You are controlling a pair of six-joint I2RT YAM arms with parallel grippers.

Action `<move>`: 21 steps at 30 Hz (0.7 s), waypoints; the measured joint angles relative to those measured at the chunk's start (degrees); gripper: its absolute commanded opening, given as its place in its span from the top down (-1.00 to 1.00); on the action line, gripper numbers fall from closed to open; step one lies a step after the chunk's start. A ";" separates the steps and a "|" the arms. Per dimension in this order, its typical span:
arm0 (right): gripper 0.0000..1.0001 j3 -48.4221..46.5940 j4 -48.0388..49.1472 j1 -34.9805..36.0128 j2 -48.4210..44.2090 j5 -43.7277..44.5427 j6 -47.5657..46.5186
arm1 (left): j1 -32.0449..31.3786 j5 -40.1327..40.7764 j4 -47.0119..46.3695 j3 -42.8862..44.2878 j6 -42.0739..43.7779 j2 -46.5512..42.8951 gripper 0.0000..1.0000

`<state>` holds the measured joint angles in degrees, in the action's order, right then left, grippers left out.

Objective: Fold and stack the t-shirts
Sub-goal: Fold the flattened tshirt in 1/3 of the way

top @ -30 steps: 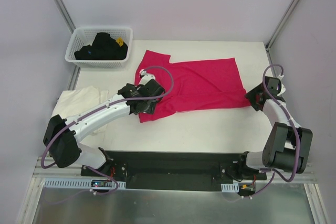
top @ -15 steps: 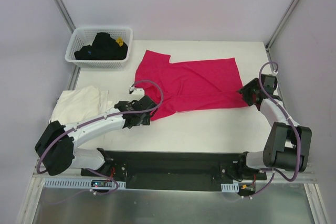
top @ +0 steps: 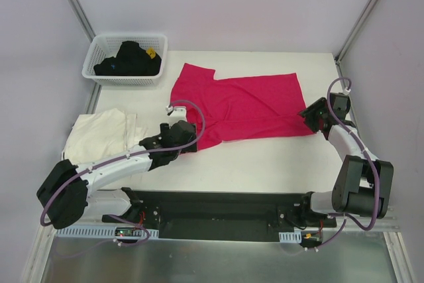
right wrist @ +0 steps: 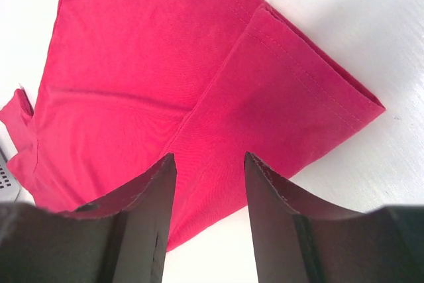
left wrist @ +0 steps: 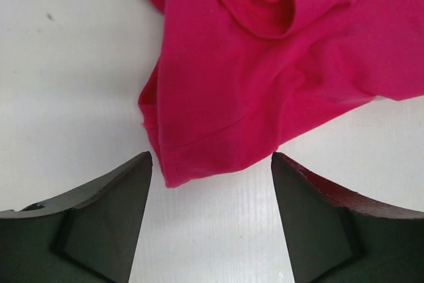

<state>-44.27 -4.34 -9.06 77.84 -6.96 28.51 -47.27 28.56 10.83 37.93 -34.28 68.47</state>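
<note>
The magenta-red t-shirt [top: 248,105] lies spread and a little wrinkled on the white table [top: 265,164]. My left gripper [top: 181,138] is open and low at the shirt's near-left corner. In the left wrist view that corner [left wrist: 192,157] lies between my left gripper's [left wrist: 212,158] spread fingers, not held. My right gripper [top: 309,116] is open at the shirt's near-right corner. In the right wrist view the folded hem [right wrist: 298,91] lies under and ahead of my right gripper [right wrist: 209,157]. The cream-white t-shirt [top: 99,134] lies folded at the table's left edge, partly behind my left arm.
A white lattice basket [top: 122,79] holding dark cloth stands at the far left corner. Grey walls and metal posts close in the table on the left, back and right. A black base rail [top: 218,210] runs along the near edge.
My left gripper has come down lower at the shirt's near-left corner. My right gripper has moved slightly left toward the shirt's right corner.
</note>
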 measured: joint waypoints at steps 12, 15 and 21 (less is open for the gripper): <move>0.06 0.85 0.70 0.00 -1.25 -0.39 -0.04 | 0.00 -1.84 -8.44 -4.20 -1.97 0.20 -0.07; 0.07 1.01 0.63 0.00 -1.62 -0.39 -0.04 | 0.00 -2.19 -8.00 -5.84 -5.31 0.17 -0.08; 0.07 1.01 0.63 0.00 -1.95 -0.44 -0.07 | 0.00 -1.86 -5.03 -6.69 -10.49 0.15 -0.11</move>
<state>-43.27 -3.70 -9.06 75.90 -7.40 28.45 -47.27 26.70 5.80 31.24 -44.77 68.62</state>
